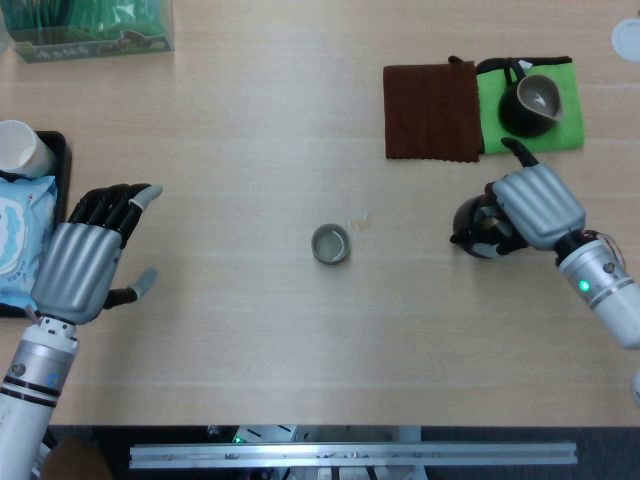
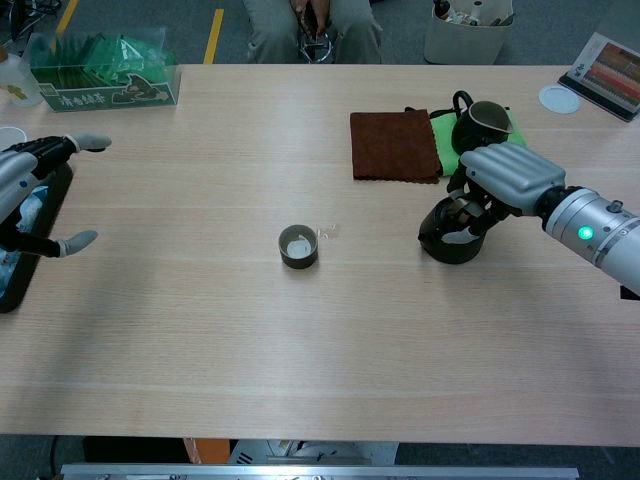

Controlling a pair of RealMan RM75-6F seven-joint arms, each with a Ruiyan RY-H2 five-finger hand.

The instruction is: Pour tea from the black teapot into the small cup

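The black teapot (image 1: pixel 478 228) (image 2: pixel 450 236) stands upright on the table at the right. My right hand (image 1: pixel 535 205) (image 2: pixel 505 175) sits over its right side, with fingers curled down onto its top and handle. The small grey cup (image 1: pixel 330 243) (image 2: pixel 298 246) stands alone mid-table, well left of the teapot, with something pale showing inside. A few small drops (image 1: pixel 360 221) lie just right of it. My left hand (image 1: pixel 80 260) (image 2: pixel 15 185) hovers at the far left with fingers spread and nothing in it.
A brown cloth (image 1: pixel 432 110) and a green cloth (image 1: pixel 565 120) bearing a black pitcher (image 1: pixel 535 103) lie behind the teapot. A black tray (image 1: pixel 62 150) with a paper cup (image 1: pixel 22 148) and a packet is at the left edge. A green box (image 1: pixel 95 25) stands far left.
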